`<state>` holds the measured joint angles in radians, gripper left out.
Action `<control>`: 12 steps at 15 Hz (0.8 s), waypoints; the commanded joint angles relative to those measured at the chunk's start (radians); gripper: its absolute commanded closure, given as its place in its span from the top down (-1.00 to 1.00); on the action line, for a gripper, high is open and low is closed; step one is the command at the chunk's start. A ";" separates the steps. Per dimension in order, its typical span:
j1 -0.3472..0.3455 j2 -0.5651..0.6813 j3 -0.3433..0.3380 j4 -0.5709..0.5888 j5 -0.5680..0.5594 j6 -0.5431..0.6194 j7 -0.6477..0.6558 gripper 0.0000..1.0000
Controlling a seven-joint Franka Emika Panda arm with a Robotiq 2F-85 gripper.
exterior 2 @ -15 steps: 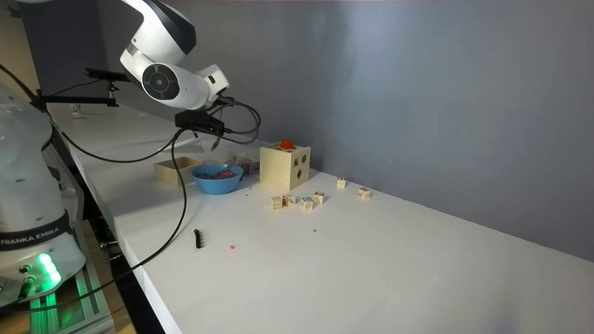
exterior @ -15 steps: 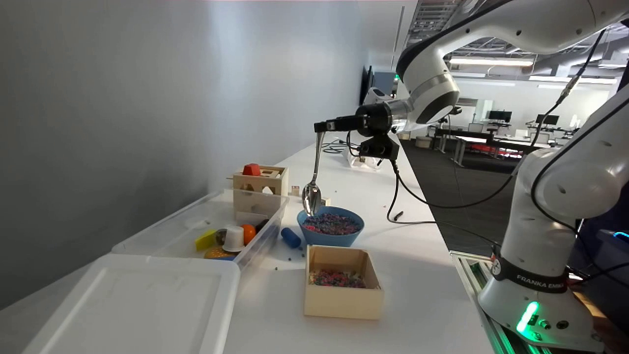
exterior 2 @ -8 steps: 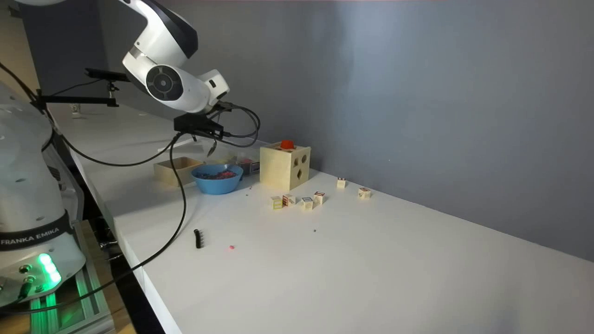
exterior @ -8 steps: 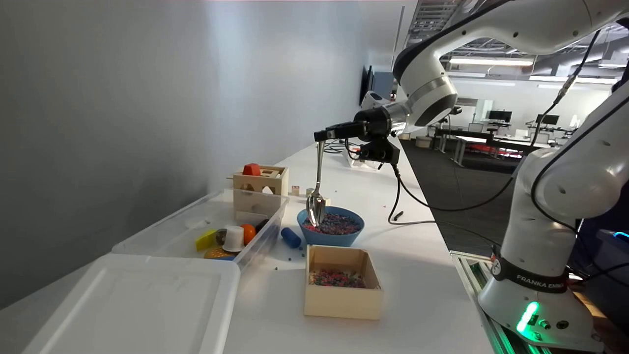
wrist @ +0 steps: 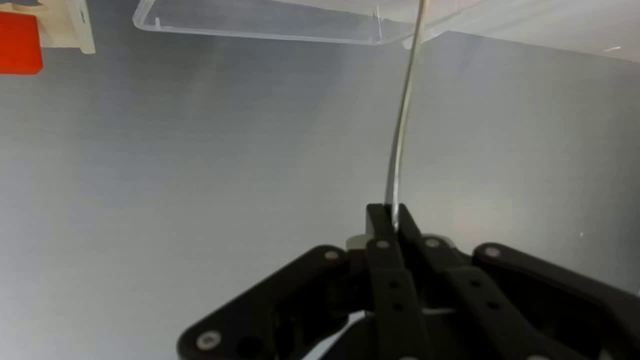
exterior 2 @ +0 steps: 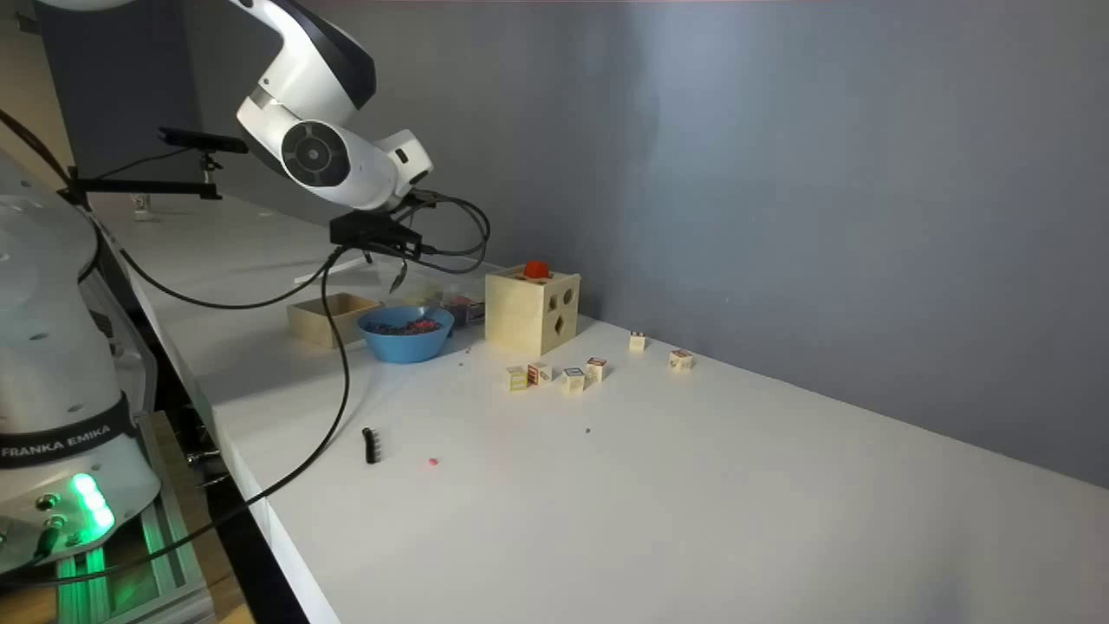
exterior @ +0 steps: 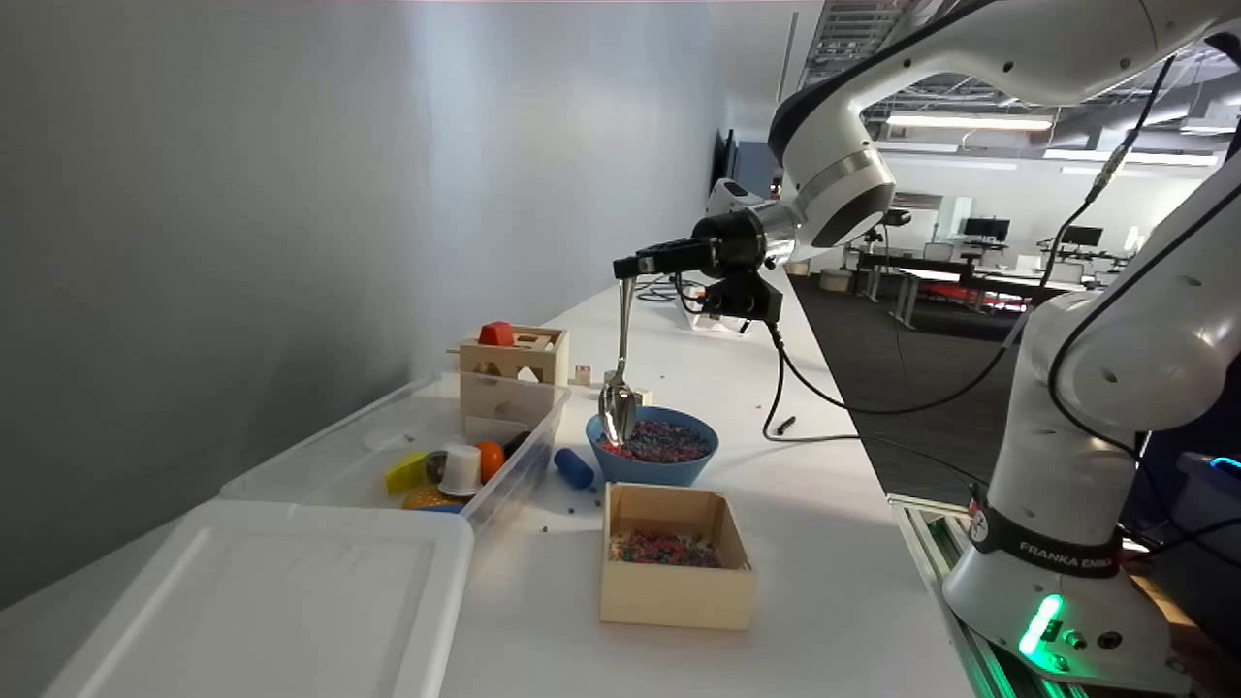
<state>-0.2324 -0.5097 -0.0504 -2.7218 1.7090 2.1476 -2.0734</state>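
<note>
My gripper (exterior: 620, 267) is shut on the handle end of a metal spoon (exterior: 617, 412), which hangs nearly upright with its scoop downward. In the wrist view the thin spoon handle (wrist: 404, 115) comes out from between the two fingertips. Below is a blue bowl (exterior: 659, 473) holding small dark and pink bits (exterior: 669, 442). The scoop overlaps the bowl's rim in an exterior view; in an exterior view the spoon (exterior 2: 398, 277) shows above the blue bowl (exterior 2: 405, 349), apart from it. I cannot tell whether the scoop carries anything. An open wooden box (exterior: 676, 596) contains similar bits.
A blue cylinder (exterior: 574, 468) lies between the bowl and a clear bin (exterior: 514, 485) of toys. A white lid (exterior: 291, 591) lies before the bin. Near the wall stands a wooden shape box (exterior 2: 520, 316) with a red block (exterior 2: 536, 269). Several letter blocks (exterior 2: 573, 380) and a cable (exterior 2: 345, 381) are nearby.
The gripper and spoon have come down a little over the second. In an exterior view they moved slightly right, then slightly back left. The grip on the spoon is unchanged.
</note>
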 commanded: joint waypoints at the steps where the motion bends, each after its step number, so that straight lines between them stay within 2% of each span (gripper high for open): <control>1: 0.016 0.060 0.014 0.055 0.001 0.005 0.004 -0.98; 6: 0.041 0.112 0.036 0.084 -0.021 0.015 0.021 -0.98; 12: 0.047 0.131 0.031 0.084 -0.031 0.026 0.021 -0.98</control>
<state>-0.1912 -0.3882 -0.0151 -2.6564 1.7059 2.1572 -2.0725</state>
